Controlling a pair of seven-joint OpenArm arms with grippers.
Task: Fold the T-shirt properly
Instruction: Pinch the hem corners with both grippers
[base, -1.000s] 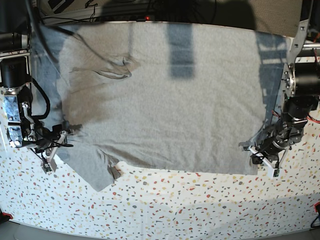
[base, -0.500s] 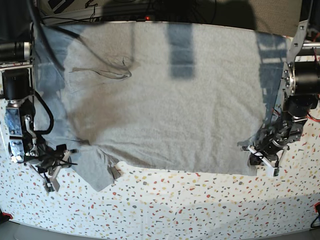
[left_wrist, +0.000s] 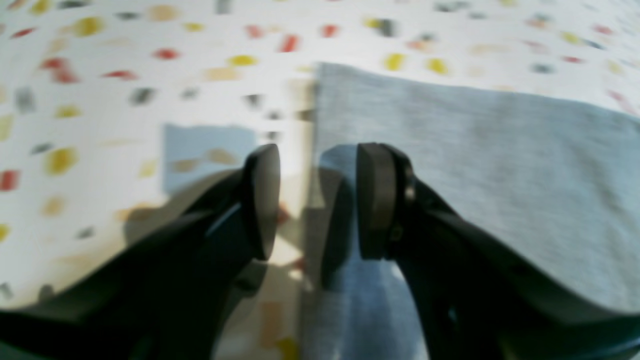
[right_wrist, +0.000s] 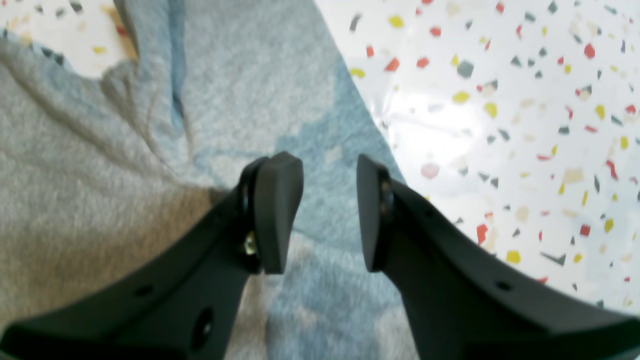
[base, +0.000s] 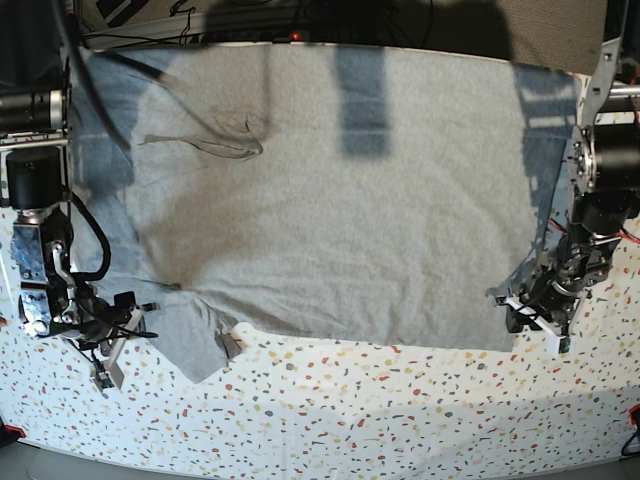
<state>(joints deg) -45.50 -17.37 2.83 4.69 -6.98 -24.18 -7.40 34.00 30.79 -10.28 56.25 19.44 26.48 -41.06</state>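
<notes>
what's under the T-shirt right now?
The T-shirt lies spread flat on the speckled table, which shows bare along the near edge. The shirt covers whatever sits under its middle. Its underside, and any print there, is hidden.

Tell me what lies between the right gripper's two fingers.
Only the T-shirt, lying flat under the open right gripper; nothing is pinched between the fingers. The right wrist view shows it.

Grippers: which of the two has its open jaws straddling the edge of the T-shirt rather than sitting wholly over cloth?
The left gripper: one jaw is over speckled table, the other over the T-shirt. The right gripper has cloth under both.
</notes>
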